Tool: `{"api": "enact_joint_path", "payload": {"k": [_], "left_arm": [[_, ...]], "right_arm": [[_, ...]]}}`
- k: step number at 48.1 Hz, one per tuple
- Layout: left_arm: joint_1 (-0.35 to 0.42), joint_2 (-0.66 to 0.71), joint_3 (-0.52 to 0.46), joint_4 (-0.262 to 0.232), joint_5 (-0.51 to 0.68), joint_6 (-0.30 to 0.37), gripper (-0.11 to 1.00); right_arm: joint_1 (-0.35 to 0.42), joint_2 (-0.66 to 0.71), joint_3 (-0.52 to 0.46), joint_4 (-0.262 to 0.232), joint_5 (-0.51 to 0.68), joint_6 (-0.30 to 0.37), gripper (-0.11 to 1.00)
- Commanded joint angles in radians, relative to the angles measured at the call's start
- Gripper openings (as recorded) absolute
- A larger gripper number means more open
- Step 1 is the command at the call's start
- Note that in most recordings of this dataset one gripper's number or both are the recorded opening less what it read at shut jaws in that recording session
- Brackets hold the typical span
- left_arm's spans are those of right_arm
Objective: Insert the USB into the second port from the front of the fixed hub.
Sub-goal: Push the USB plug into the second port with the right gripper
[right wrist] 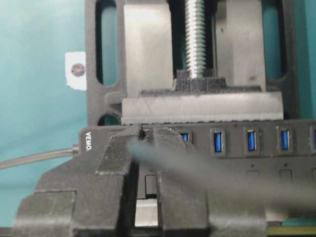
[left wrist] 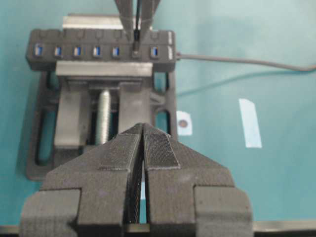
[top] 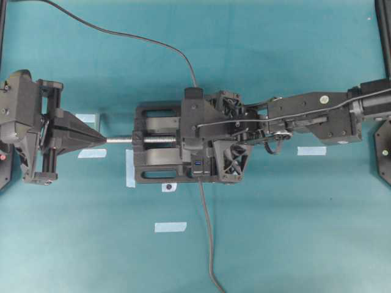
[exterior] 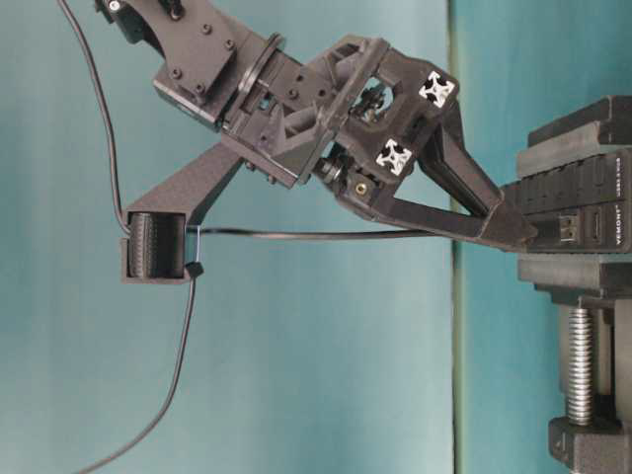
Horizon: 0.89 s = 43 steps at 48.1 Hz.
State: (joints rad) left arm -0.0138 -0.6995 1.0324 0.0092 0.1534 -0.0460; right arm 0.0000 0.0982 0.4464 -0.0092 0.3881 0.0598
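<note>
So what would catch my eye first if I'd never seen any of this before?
Probably the right gripper, its fingers pinched on the USB and pressing it at the fixed hub, a strip of blue slots clamped in a black vise mid-table. Opposite, the left gripper sits shut, pointing at the vise's silver screw.

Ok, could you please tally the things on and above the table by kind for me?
Grippers: 2
Cables: 2
Vise: 1
Hub: 1
Tape pieces: 6
Total: 12
</note>
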Motion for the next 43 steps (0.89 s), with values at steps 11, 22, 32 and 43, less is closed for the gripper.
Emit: {"api": "enact_joint_path", "payload": {"k": [11, 22, 32, 43], "left_arm": [[0.002, 0.0, -0.011, 0.002, -0.011, -0.002, 0.0], [0.002, -0.002, -0.011, 0.0, -0.014, -0.002, 0.0], [0.002, 0.0, -0.009, 0.0, -0.018, -0.002, 0.0], [0.002, 0.0, -0.009, 0.0, -0.018, -0.002, 0.0]], "right_arm": [[0.009, -0.009, 0.008, 0.002, -0.037, 0.014, 0.07], [0.009, -0.003, 0.02, 0.002, -0.035, 0.015, 0.07], [0.009, 0.011, 0.032, 0.002, -0.037, 0.014, 0.07], [0.009, 0.025, 0.034, 0.002, -0.032, 0.014, 0.07]]}}
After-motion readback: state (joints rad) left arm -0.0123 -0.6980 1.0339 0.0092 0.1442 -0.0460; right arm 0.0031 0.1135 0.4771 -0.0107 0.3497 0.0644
